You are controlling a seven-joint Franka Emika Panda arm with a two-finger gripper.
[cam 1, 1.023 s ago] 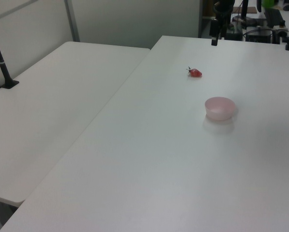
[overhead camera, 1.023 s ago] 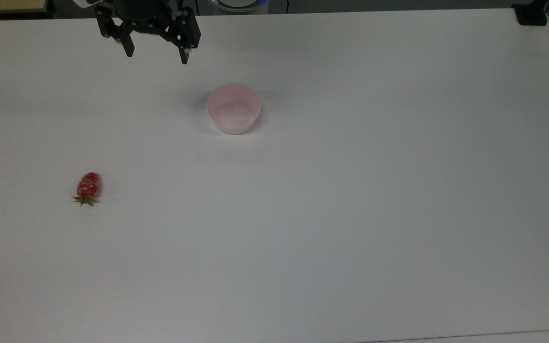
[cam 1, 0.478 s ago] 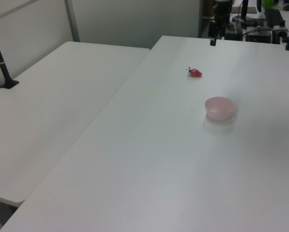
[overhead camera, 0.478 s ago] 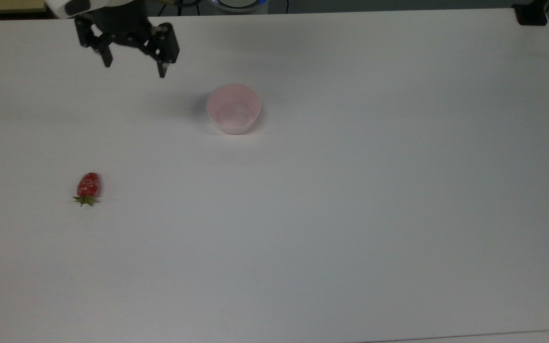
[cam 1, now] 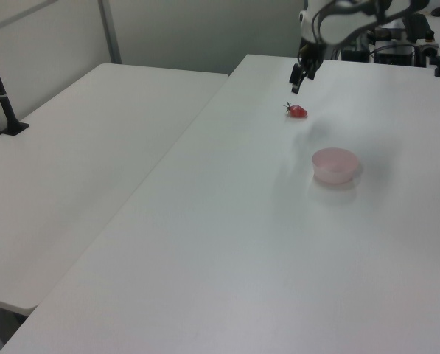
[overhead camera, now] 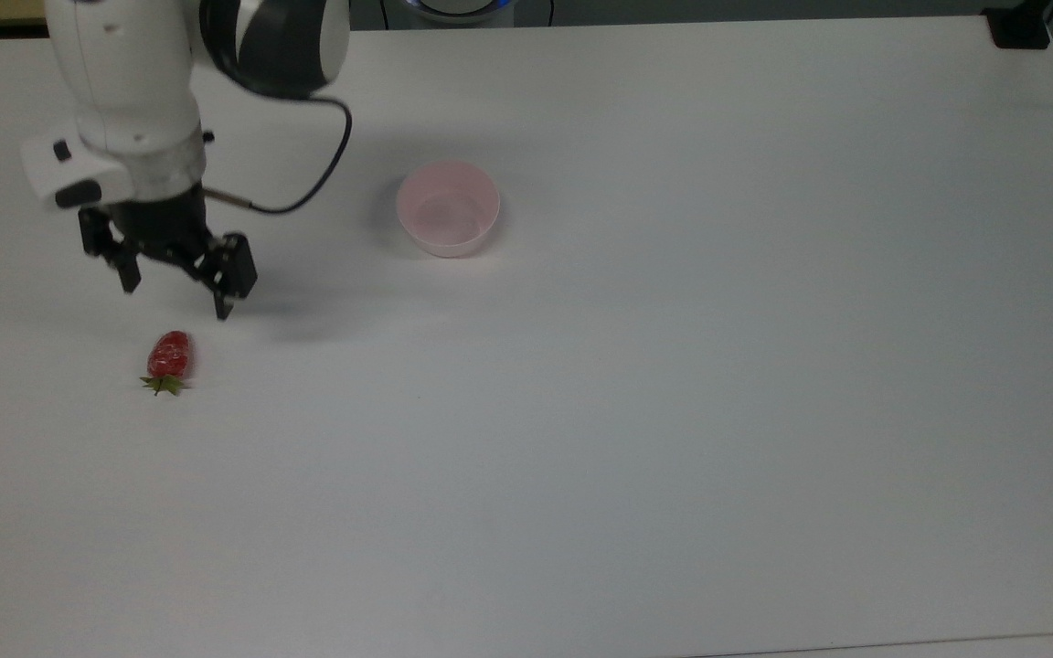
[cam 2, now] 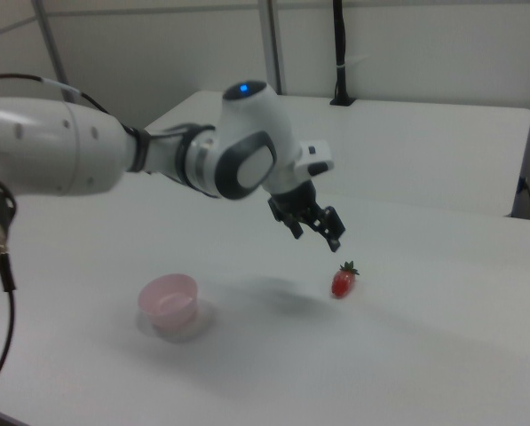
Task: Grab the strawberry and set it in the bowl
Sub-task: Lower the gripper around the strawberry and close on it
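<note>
**My open gripper hangs just short of the strawberry**

In the top view my gripper [overhead camera: 176,303] sits just above the strawberry [overhead camera: 168,358] in the frame, a little toward the top view's right of it, with a clear gap between my fingertips and the fruit. My two fingers [overhead camera: 223,304] are spread apart and hold nothing. In the right view my gripper [cam 2: 316,236] is raised off the table [cam 2: 442,355], with the strawberry [cam 2: 342,281] below it and slightly to the right view's right, lying on the white surface with its green cap pointing up in the frame. In the left view my gripper [cam 1: 296,78] hangs just above the strawberry [cam 1: 297,111] in the frame.

The strawberry lies on its side in the top view, cap toward the bottom of the frame. The bowl [overhead camera: 448,208] stands upright and empty, well apart from the fruit, toward the top view's right; in the left view the bowl [cam 1: 335,164] is nearer the camera than the strawberry.

Half a second ago my gripper was near the table's far edge, at the top of the top view. It has since travelled down the frame and toward the top view's left, closing most of the distance to the fruit. My white arm [overhead camera: 129,82] now reaches over the table. Strawberry and bowl have not shifted.
</note>
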